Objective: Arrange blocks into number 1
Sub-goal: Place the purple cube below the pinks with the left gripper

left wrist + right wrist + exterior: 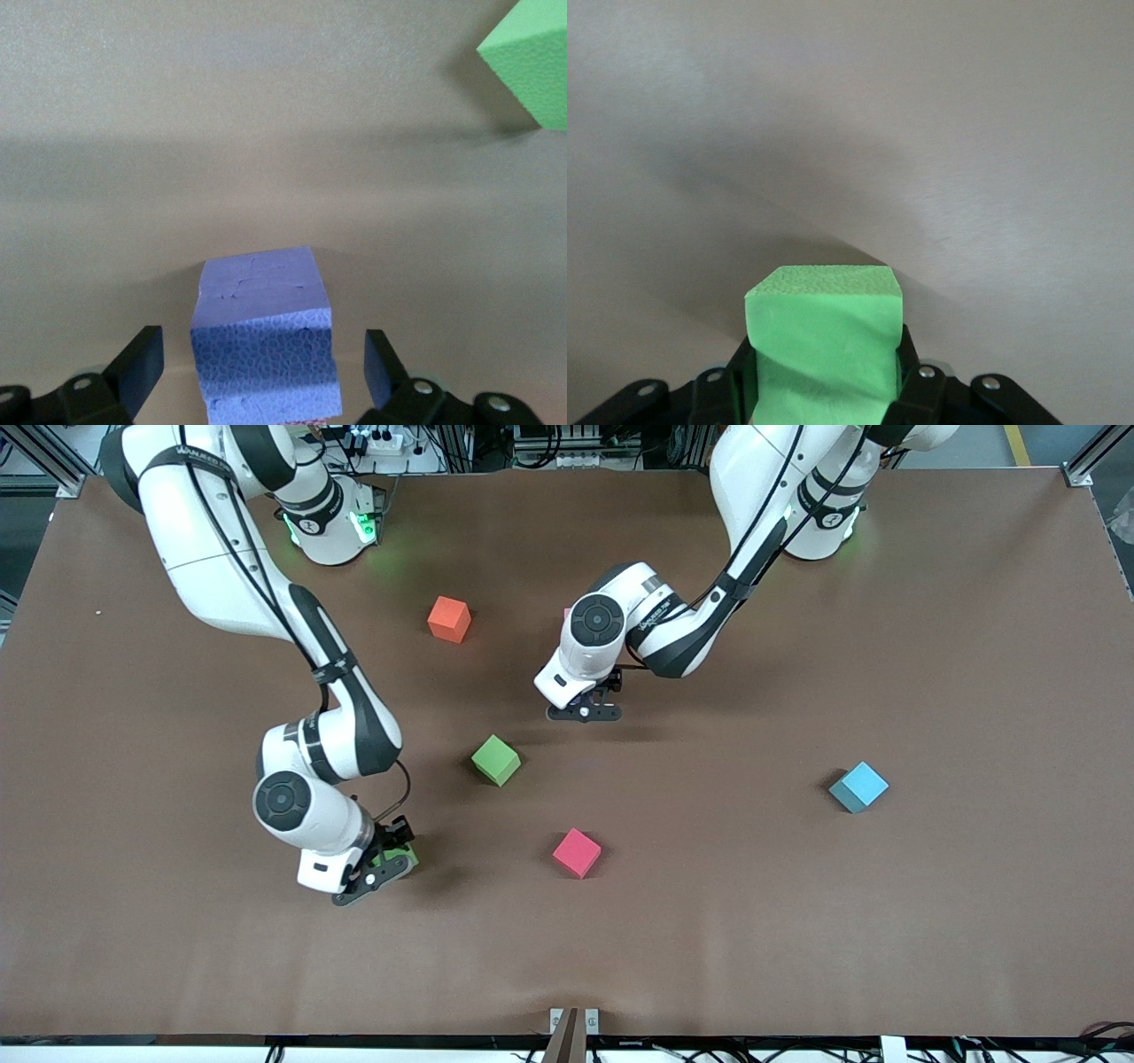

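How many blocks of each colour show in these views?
green blocks: 2 (one loose, one between closing jaws)
orange block: 1
red-pink block: 1
light blue block: 1
purple block: 1
light pink block: 1 at least, only an edge shows
Total: 7

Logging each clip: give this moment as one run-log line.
left end effector: open around purple block | right end effector: closing on green block | loose: orange block, blue block
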`<act>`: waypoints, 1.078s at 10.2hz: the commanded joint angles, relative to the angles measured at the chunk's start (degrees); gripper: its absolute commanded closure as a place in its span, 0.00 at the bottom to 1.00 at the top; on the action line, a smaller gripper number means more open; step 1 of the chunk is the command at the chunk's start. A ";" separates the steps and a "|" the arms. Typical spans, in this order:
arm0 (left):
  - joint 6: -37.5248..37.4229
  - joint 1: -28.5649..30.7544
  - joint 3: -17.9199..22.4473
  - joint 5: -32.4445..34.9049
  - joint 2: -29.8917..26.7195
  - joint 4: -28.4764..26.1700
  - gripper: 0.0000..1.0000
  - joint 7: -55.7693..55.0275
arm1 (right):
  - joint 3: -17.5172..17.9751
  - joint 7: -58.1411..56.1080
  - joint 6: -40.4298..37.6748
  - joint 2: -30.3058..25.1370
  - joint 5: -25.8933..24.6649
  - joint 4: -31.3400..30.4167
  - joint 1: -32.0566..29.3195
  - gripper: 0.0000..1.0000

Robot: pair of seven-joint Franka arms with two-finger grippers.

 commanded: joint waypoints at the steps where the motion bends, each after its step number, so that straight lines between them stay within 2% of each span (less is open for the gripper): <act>1: -0.79 1.95 0.57 1.55 -3.56 0.66 0.00 -1.81 | 0.42 8.51 -4.80 -1.24 -0.88 0.94 3.19 1.00; 3: -1.23 9.22 0.49 1.64 -8.39 0.49 0.00 -0.76 | 0.69 20.53 -11.90 -1.33 -0.54 4.17 7.85 1.00; 5: -3.85 18.53 0.57 1.55 -11.39 0.57 0.00 8.42 | 0.95 30.22 -19.21 -1.34 -0.01 9.36 12.59 1.00; 8: -6.93 28.14 3.11 1.55 -12.28 0.66 0.00 16.90 | 1.30 42.44 -19.06 -1.34 0.00 10.35 19.63 1.00; 11: -14.82 29.65 10.04 1.47 -11.58 0.40 0.00 23.75 | 0.95 49.66 -12.66 0.06 0.35 9.04 24.03 1.00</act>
